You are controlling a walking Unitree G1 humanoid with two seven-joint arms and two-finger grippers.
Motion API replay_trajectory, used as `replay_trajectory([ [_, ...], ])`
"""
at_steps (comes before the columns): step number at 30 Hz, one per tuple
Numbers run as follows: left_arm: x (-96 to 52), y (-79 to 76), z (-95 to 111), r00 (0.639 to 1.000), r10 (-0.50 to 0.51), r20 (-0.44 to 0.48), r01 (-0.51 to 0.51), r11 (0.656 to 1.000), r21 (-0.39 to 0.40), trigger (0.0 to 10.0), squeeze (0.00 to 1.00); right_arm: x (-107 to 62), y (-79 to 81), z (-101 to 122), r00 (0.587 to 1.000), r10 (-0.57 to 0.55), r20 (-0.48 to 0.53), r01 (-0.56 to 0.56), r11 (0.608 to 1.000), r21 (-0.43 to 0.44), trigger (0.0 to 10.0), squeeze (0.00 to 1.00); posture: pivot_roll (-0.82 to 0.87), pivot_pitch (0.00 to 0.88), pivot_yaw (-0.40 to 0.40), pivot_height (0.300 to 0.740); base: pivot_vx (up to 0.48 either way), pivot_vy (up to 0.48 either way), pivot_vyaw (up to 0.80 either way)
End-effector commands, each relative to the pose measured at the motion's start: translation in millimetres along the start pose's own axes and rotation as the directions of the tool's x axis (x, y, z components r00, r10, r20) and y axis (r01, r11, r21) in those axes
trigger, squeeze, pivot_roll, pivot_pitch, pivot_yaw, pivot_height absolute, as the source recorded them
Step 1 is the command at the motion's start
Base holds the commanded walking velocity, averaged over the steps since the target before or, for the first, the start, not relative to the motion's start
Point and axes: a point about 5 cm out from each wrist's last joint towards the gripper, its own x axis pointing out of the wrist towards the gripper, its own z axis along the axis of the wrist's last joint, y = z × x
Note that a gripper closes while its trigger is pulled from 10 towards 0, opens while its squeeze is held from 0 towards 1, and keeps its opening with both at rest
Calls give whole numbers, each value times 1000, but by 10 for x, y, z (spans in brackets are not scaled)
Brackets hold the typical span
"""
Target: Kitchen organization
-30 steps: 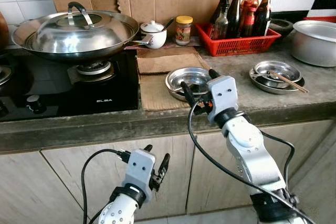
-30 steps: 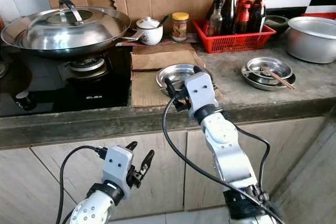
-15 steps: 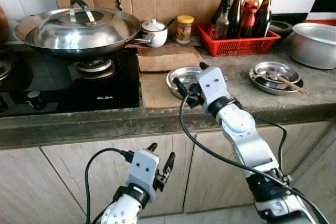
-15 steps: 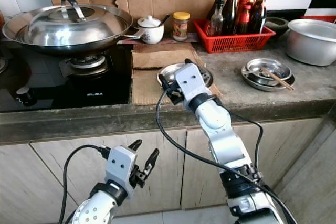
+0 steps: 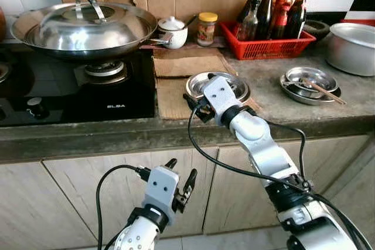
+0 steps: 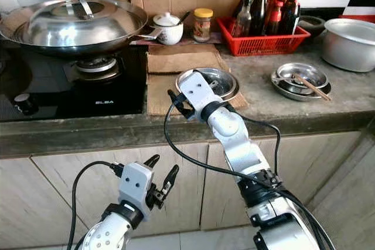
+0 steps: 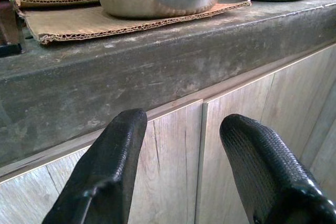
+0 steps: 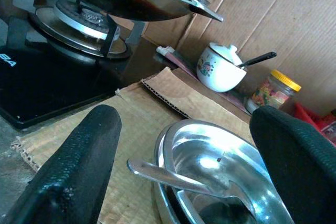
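Right claw [image 8: 178, 182] spread wide, hovering just above the near rim of the stacked steel bowls [image 8: 220, 171]; a spoon [image 8: 173, 178] lies in the top bowl between its fingers. Bowls sit on cardboard [image 5: 176, 95] on the surface [image 5: 275, 106]. Left claw [image 7: 184, 171] open, low beside the cabinet door [image 7: 168, 177].

Counting what is sitting out on the tabletop and hob.

One lidded wok [image 5: 85, 27] is resting on the hob, one white sugar pot [image 5: 173, 32] and one yellow-capped jar [image 5: 205, 28] are standing behind, and one red basket [image 5: 270, 45] is holding what looks like six bottles [image 5: 266, 10], though they are overlapping. Two stacks of steel dishes are lying out: one [image 6: 220, 83] on two cardboard sheets [image 5: 187, 65], one [image 5: 307, 83] carrying a pair of chopsticks [image 5: 325, 91]. One large grey pot [image 5: 351, 45] is standing at the right, with one dark bowl [image 5: 318, 27] behind.
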Motion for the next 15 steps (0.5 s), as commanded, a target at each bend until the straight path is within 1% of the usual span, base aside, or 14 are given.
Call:
replay_trajectory([
  [1, -3, -21, 53, 1000, -2, 26, 2, 1000, -8, 10000, 0, 40, -34, 55, 1000, -2, 18, 3, 999, -32, 10000, 0, 71, 0, -80, 740, 0, 0, 0],
  [2, -3, -21, 53, 1000, -2, 26, 2, 1000, -8, 10000, 0, 40, -34, 55, 1000, -2, 18, 3, 999, -32, 10000, 0, 71, 0, -80, 740, 0, 0, 0],
  [4, -4, -18, 55, 1000, -1, 26, 1, 1000, -7, 10000, 0, 78, -46, 54, 1000, -3, 11, 4, 995, -95, 10000, 0, 70, 2, -79, 740, 0, 0, 0],
  [6, -3, -17, 56, 1000, -1, 26, 1, 1000, -6, 10000, 0, 93, -45, 31, 1000, -4, -3, 4, 992, -128, 10000, 0, 70, 2, -79, 740, 0, 0, 0],
  [11, 1, -15, 57, 1000, 0, 26, 0, 1000, -5, 10000, 0, 108, -23, -9, 1000, 3, -26, -7, 987, -162, 10000, 0, 71, 5, -80, 740, 0, 0, 0],
  [15, 2, -13, 58, 1000, 1, 26, 0, 1000, -4, 10000, 0, 110, -19, -24, 999, 0, -36, -6, 987, -159, 10000, 0, 73, 7, -82, 740, 0, 0, 0],
])
